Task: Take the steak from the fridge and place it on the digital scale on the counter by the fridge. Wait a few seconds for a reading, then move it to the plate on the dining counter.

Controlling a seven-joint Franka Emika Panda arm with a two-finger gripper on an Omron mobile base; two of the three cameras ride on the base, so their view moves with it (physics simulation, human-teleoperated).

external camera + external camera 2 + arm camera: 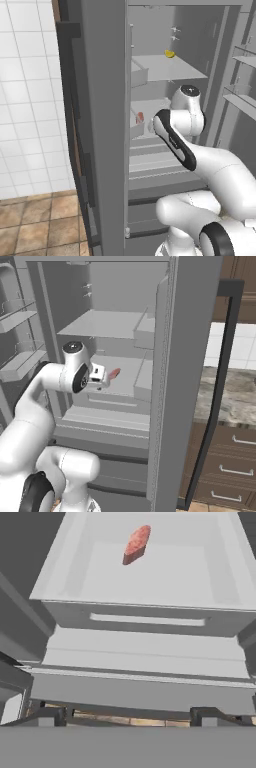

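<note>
**Steak waiting on the middle shelf, jaws spread short of it**

Steak (137, 544) is lying loose on the pale middle shelf (165, 572) of the fridge (102, 125), toward the far part of the tray, and nothing is touching it. The gripper (128, 714) is hanging in front of the shelf's near lip with its jaws spread wide and empty, well apart from the meat.

Judging from this, the step in hand is the reach. The hand is needing to go forward over the lip and down, with the jaws straddling the steak across its narrow width, not along its length. The slab is sitting at a slant to the shelf's edges, so a small wrist roll is looking wise before closing. Low fingers risk scraping the tray; a high grip risks sliding off the thin slab.

The hand view is giving the steak's slant and outline clearly. The right base view is showing the gripper (102, 376) just short of the steak (114, 373), at about its height. The left base view is adding a small yellow item (170, 53) on the upper shelf, and the steak (140, 117) beside the arm's gripper end.
</note>
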